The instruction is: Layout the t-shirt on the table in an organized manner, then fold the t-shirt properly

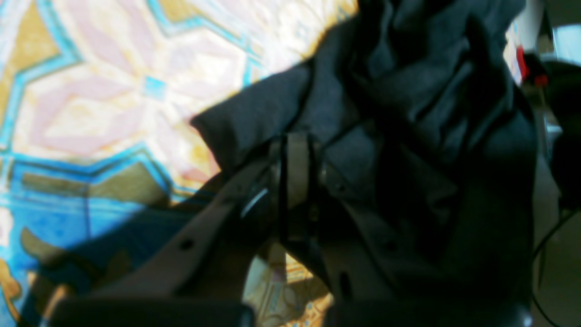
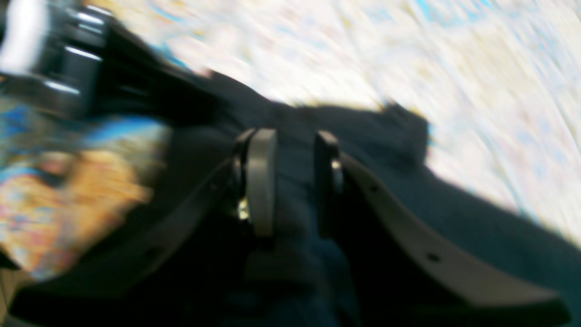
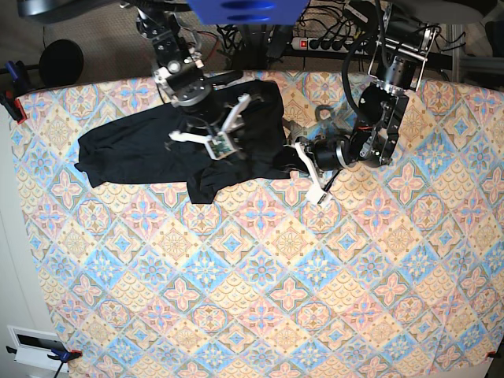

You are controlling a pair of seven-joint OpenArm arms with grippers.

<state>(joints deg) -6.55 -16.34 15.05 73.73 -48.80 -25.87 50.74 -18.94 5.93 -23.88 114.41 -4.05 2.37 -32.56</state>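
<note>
**The left jaws pinch the black shirt at the table's far edge**

Jaws of the left gripper (image 1: 297, 170) are pressed together on a fold of the shirt (image 1: 408, 113); its wrist view shows the two pads with only a thin dark line between them and cloth bunched above and to the right. Jaws of the right gripper (image 2: 292, 181) stand narrowly apart with dark cloth filling the gap between the pads, but they do not grip the shirt yet; that view is blurred.

Seen from the base camera, the left gripper (image 3: 305, 167) is a little above the table (image 3: 260, 299), at the shirt's edge nearest that arm, its white fingers (image 3: 315, 186) pointing down the picture. The right gripper (image 3: 211, 135) comes in from above onto the middle of the garment, fingers a little apart.

The shirt (image 3: 150, 146) lies crumpled in the far part of the table, towards the right arm's side. One part stretches flat outward to that side, another hangs towards the near edge as a short flap, and the bulk is bunched between the two grippers. Patterned cloth covers the whole table, and the near half carries nothing but the pattern.

Behind the table, cables and a power strip (image 3: 335, 43) lie on the floor.
</note>
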